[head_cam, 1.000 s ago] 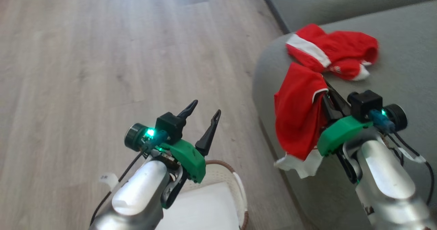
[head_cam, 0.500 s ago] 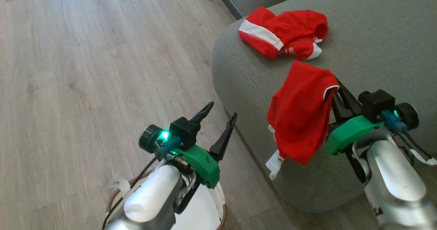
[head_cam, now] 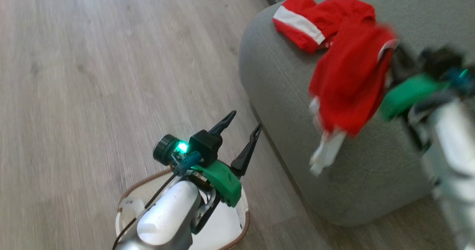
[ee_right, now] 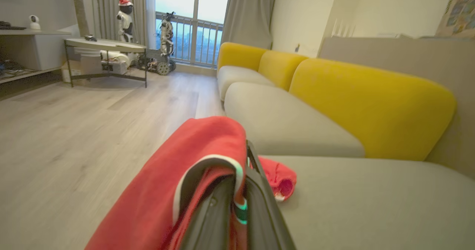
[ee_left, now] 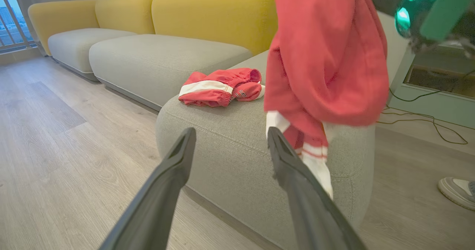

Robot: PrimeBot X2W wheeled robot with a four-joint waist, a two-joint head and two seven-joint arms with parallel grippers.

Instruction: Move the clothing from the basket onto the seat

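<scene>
Red, white-trimmed clothing (head_cam: 349, 83); grey-green seat (head_cam: 282, 94); seemingly cream, brown-rimmed basket (head_cam: 243, 209)

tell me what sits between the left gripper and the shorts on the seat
Between left gripper and shorts: just bare floor and the seat's rounded edge, in the head view.

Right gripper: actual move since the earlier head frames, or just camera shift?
Yes. Against the red shorts lying on the seat, the right gripper has gone up-view, further over the seat; its jersey now overlaps them.
</scene>
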